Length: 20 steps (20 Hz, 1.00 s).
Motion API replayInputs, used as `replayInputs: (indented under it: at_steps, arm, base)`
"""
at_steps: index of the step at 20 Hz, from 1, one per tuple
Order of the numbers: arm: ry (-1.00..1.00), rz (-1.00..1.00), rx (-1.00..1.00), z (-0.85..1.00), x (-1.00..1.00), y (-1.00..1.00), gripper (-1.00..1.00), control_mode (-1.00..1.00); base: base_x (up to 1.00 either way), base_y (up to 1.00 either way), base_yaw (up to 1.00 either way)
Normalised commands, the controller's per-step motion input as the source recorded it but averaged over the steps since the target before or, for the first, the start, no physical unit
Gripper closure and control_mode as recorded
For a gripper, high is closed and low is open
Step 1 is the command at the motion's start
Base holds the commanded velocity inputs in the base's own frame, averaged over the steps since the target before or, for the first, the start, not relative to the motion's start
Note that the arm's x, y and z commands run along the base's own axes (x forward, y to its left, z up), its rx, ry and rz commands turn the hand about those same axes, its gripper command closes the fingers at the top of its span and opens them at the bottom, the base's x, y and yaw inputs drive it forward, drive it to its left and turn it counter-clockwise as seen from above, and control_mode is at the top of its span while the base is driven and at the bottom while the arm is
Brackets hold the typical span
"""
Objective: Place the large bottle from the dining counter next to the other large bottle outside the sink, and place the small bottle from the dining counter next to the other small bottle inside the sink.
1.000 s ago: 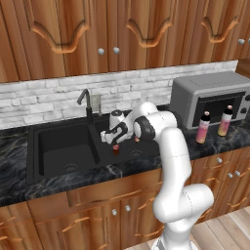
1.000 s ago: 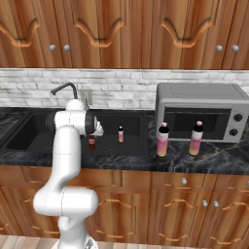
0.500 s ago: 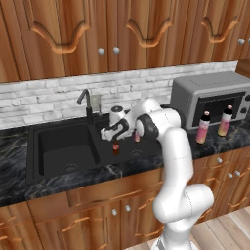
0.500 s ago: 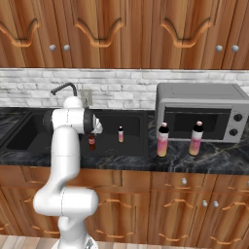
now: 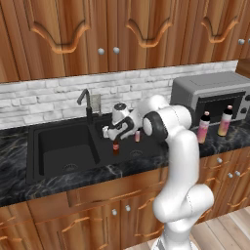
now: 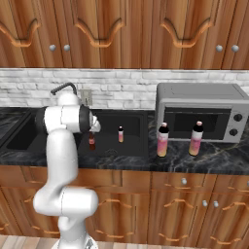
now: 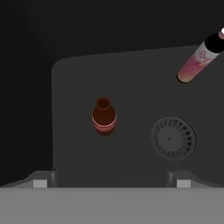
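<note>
Fingers (image 5: 116, 135) spread wide, gripping nothing, right above the small brown bottle (image 7: 104, 117) standing upright in the sink (image 5: 58, 149), seemingly near the pink small bottle (image 7: 197, 59).

1. The gripper (image 5: 113, 135), at centre-left of the left base view, has risen slightly since 1 second ago: it then sat low around the dark small bottle (image 5: 116, 146), and now hangs just above it.
2. Its jaws have widened over that second; in the hand view the 2 tips sit at the bottom corners, well apart, with the dark small bottle (image 7: 104, 116) standing free between and beyond them on the sink floor (image 7: 131, 87).
3. In the right base view the arm's wrist has lifted a little above the dark small bottle (image 6: 91, 140).
</note>
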Motion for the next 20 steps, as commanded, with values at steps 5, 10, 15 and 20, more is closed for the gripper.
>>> replayInputs:
  at_steps: [5,10,15,20]
  arm:
    - [-0.02,0.00,0.00,0.69,-0.13,-0.05,-1.00,-1.00]
    - [0.00,0.00,0.00,0.48,-0.55,-0.07,-1.00,-1.00]
    - [0.00,0.00,0.00,0.33,-0.68,-0.12,-1.00,-1.00]
    - [0.00,0.00,0.00,0.32,-0.69,-0.16,-1.00,-1.00]
  base:
    - [0.00,0.00,0.00]
    - [0.00,0.00,0.00]
    - [0.00,0.00,0.00]
    - [0.00,0.00,0.00]
